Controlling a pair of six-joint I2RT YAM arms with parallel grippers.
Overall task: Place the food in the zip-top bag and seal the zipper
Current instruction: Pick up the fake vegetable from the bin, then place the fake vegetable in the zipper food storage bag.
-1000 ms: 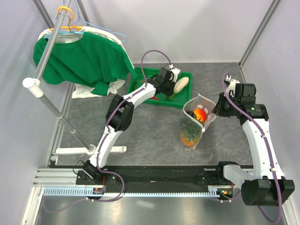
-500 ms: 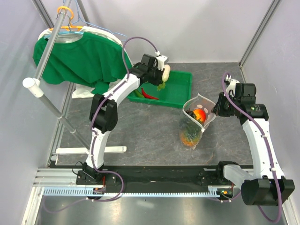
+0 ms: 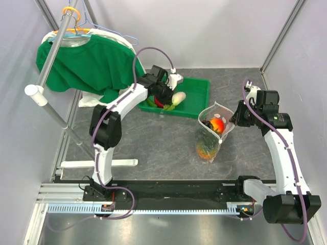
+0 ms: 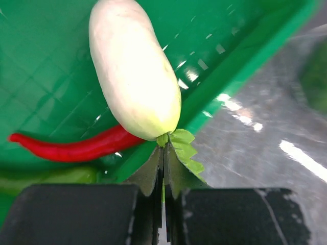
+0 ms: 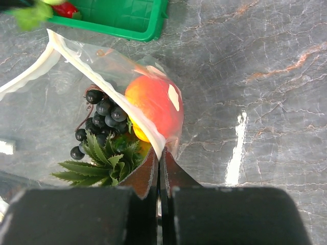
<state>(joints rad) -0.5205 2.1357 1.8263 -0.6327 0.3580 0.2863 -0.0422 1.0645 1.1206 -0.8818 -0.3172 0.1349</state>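
Note:
My left gripper (image 4: 163,147) is shut on the green leaf of the white oblong vegetable (image 4: 134,71), which hangs over the green tray. From above, the vegetable (image 3: 178,97) is over the tray's middle, by the left gripper (image 3: 171,102). A red chili (image 4: 76,148) and a green pepper (image 4: 46,179) lie in the tray. My right gripper (image 5: 161,155) is shut on the zip-top bag's (image 3: 212,130) rim, holding its mouth open. Inside are a red and yellow mango, dark grapes (image 5: 97,117) and the pineapple's crown (image 5: 102,163). The zipper strip (image 5: 30,74) curves left.
A green shirt (image 3: 87,61) hangs from a metal rack (image 3: 48,71) at the back left, close to the tray (image 3: 196,94). The rack's white foot (image 3: 120,163) lies on the grey table at the left. Walls close in the back and both sides.
My left gripper shut on the white vegetable's leaf and carried it from the tray's right end towards the left. The right gripper and bag have not moved.

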